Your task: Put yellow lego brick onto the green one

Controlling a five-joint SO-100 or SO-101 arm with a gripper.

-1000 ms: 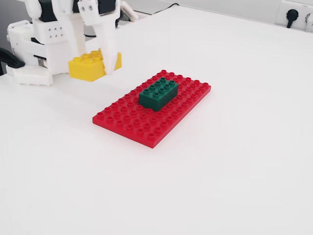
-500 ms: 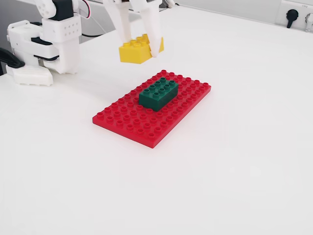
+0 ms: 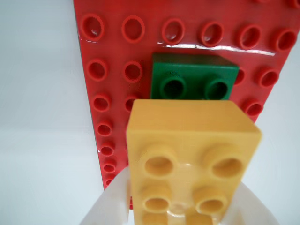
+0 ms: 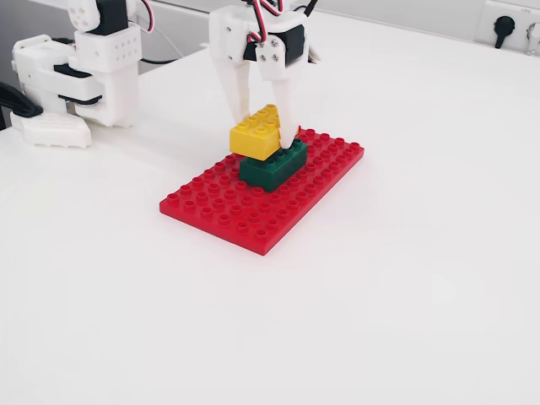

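My gripper (image 4: 264, 135) is clamping the yellow lego brick (image 4: 258, 133). I am holding it tilted over the green one (image 4: 272, 165), which is sitting on the red baseplate (image 4: 245, 215).

No text, label, brand, number or sign can be read in either view: the bricks, the red baseplate (image 4: 261, 190), the arm and the table all show plain surfaces.

The white two-finger gripper (image 4: 263, 133) clamps the bright yellow plastic studded brick (image 4: 256, 135) directly above the dark green plastic brick (image 4: 272, 166), which sits on a flat red studded baseplate (image 4: 257, 198) on the white table (image 4: 405, 278).
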